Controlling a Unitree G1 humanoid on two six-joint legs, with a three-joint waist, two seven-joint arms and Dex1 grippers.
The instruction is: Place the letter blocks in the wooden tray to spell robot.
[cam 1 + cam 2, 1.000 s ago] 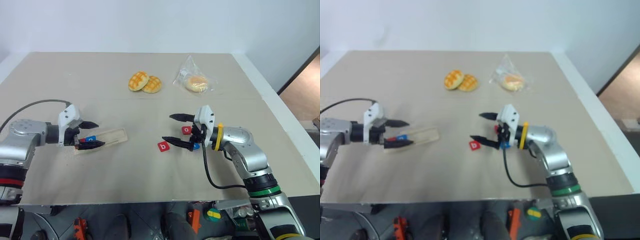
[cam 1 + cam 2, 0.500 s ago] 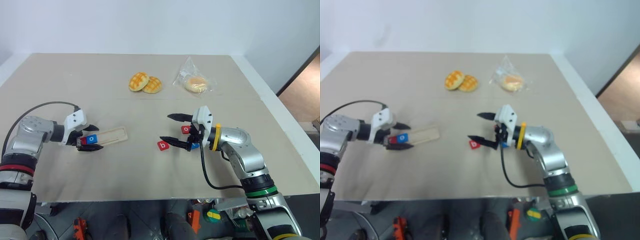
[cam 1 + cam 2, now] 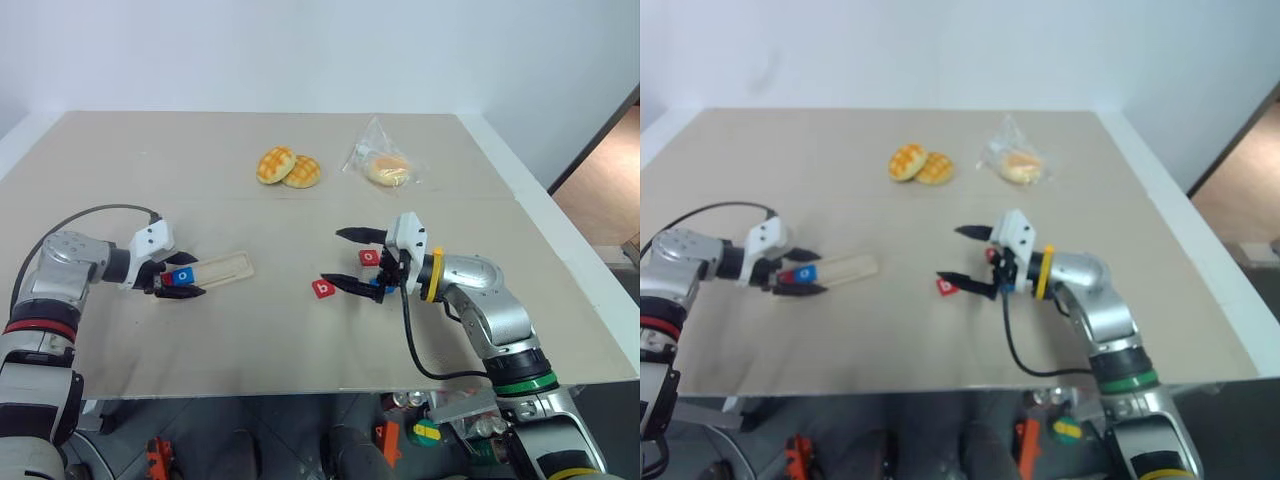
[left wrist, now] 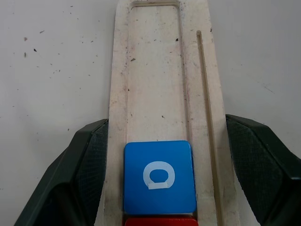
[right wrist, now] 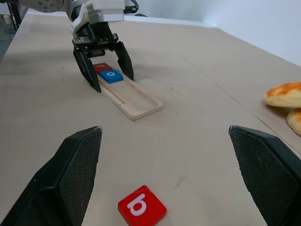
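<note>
Sitting in the pale wooden tray (image 4: 155, 80), a blue "o" block (image 4: 159, 176) lay between the left claw's (image 5: 104, 63) spread fingers; right claw (image 3: 350, 260) gaped wide.

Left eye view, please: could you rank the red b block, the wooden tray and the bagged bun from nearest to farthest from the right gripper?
1. red b block, just beside the right gripper
2. bagged bun, beyond it
3. wooden tray, across near the left gripper
</note>
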